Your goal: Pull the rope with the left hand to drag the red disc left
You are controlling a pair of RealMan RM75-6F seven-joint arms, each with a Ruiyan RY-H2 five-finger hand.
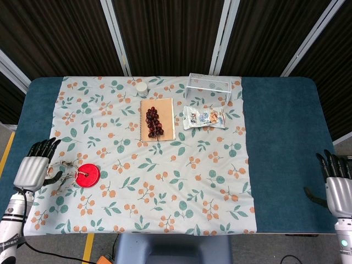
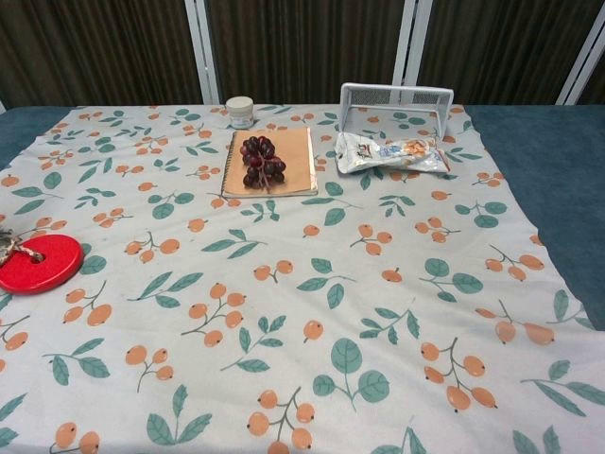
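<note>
The red disc (image 1: 87, 175) lies flat on the floral cloth near its left edge, and the chest view shows it at the far left (image 2: 40, 263). Its rope (image 1: 62, 170) is tied through the disc's centre hole and lies slack in a loose heap just left of the disc; a bit of that rope (image 2: 11, 242) shows in the chest view. My left hand (image 1: 34, 166) hovers at the table's left edge with fingers spread, its thumb close to the rope, holding nothing. My right hand (image 1: 338, 187) stays off the table's right edge, fingers apart and empty.
At the back of the floral cloth (image 1: 165, 181) are a notebook (image 1: 157, 120) with dark grapes (image 1: 153, 121) on it, a snack bag (image 1: 204, 117), a white wire rack (image 1: 209, 84) and a small white jar (image 1: 142, 88). The blue table (image 1: 280, 137) shows on both sides.
</note>
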